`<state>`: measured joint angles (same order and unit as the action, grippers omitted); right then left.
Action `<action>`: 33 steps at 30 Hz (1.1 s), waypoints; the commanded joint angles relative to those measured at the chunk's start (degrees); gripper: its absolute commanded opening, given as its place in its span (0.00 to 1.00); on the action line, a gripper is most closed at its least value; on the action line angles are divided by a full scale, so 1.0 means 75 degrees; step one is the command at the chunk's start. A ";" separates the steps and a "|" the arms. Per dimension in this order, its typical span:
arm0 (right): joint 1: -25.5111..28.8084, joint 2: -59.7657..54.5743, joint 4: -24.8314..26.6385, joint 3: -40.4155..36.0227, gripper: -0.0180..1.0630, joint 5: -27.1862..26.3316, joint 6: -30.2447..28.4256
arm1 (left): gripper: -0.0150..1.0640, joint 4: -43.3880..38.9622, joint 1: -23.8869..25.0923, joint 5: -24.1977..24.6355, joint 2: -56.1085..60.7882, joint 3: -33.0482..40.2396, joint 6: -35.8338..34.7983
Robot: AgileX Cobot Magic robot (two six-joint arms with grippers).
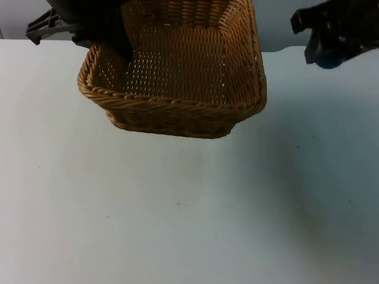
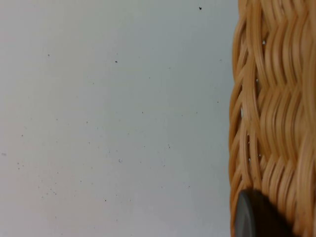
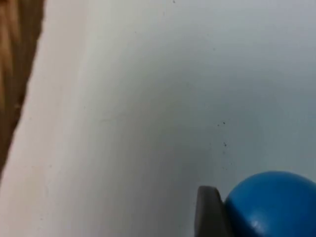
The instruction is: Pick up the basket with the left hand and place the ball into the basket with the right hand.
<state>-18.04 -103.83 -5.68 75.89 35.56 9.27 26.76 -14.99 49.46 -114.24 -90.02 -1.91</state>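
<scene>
A woven tan basket point(image 1: 177, 89) hangs tilted above the table at the upper middle of the top view. My left gripper point(image 1: 115, 44) is shut on its left rim, and the basket's wall point(image 2: 271, 108) runs close past a black fingertip point(image 2: 254, 217) in the left wrist view. At the upper right, my right gripper point(image 1: 331, 56) is shut on a blue ball point(image 1: 327, 60), held in the air to the right of the basket. The right wrist view has the blue ball point(image 3: 271, 205) against a dark fingertip point(image 3: 210, 210), with the basket's edge point(image 3: 17, 74) off to the side.
The white table top point(image 1: 189, 213) stretches bare below both arms. The basket's shadow falls on the table beneath it. The grey partition wall point(image 1: 278, 26) closes the far edge.
</scene>
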 commanded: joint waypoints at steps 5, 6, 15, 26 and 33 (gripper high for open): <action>-0.0272 0.1033 -0.0127 0.0053 0.02 0.0301 -0.0061 | 0.01 0.0178 -0.0003 -0.0061 0.0128 -0.0010 0.0010; -0.0272 0.1224 -0.0147 0.0053 0.02 0.0333 -0.0061 | 0.01 0.0178 -0.0003 -0.0061 0.0128 -0.0010 0.0010; -0.0272 0.2058 -0.0435 0.0053 0.02 0.0557 -0.0034 | 0.01 0.0178 -0.0003 -0.0059 0.0128 -0.0010 0.0033; -0.1071 0.1910 -0.0490 0.0233 0.01 0.0270 -0.0063 | 0.01 0.0178 -0.0003 -0.0111 0.0128 -0.0010 0.0064; -0.1798 0.1200 -0.0671 0.1167 0.01 0.0599 -0.0143 | 0.01 0.0161 -0.0003 -0.0124 0.0128 -0.0010 0.0062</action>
<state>-31.11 -94.46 -10.17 83.99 40.03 8.56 26.76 -14.99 49.46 -114.24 -90.02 -1.54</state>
